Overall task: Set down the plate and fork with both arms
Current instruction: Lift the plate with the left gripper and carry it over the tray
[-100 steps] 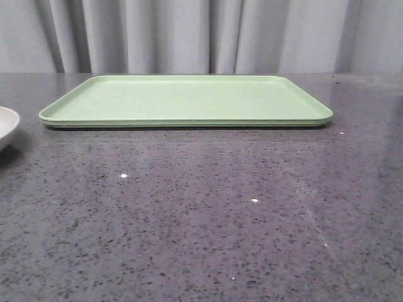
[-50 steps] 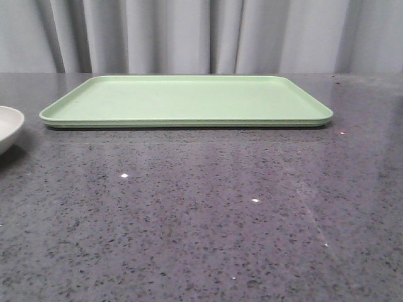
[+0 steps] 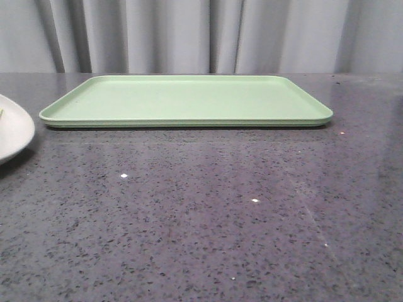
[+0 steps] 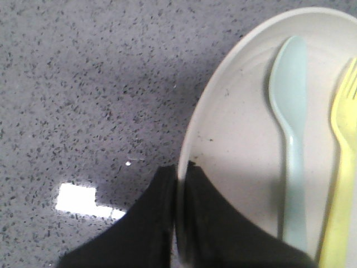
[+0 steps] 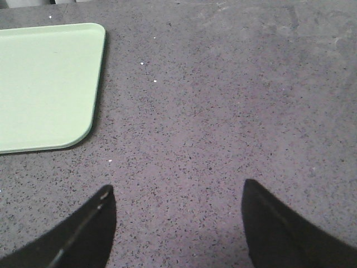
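Plate sat pinched at its rim between the fingers of the left gripper, one finger outside the rim and one inside. In the front view the plate showed only as a pale edge at about 9 o'clock, near the tray but apart from it. Whether it rested on the table or hung just above it, that low view did not settle. On the plate lay the fork, side by side with a pale blue spoon, both loose.

The right gripper hung spread wide over bare table, holding nothing, with the tray's corner off at about 10 o'clock from it.

Risks, as I judged them: a thin rim hold could slip or let the plate tilt, and any tilt or jolt would send the loose fork and spoon sliding off. The plate's lip might also catch the tray's raised edge if carried too low.
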Action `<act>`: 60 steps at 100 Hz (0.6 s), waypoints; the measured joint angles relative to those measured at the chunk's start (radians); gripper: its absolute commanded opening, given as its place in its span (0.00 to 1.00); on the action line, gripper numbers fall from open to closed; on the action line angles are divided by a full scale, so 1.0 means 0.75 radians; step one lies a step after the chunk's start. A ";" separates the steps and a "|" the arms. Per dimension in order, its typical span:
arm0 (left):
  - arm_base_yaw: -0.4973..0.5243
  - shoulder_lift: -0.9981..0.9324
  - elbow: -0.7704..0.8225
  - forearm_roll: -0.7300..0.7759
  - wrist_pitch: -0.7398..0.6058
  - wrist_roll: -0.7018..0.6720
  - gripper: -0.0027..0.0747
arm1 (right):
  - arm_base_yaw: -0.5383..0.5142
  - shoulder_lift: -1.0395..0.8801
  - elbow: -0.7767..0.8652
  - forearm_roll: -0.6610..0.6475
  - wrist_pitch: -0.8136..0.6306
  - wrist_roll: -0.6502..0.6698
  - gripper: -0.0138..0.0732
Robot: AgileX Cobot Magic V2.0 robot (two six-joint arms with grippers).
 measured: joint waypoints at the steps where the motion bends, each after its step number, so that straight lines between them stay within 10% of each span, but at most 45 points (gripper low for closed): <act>1: 0.000 0.000 -0.004 -0.012 0.006 0.000 0.01 | 0.000 0.000 0.000 0.000 0.000 0.000 0.72; 60: -0.288 0.269 -0.368 -0.308 -0.051 0.078 0.01 | 0.000 0.000 0.000 0.000 0.000 0.000 0.72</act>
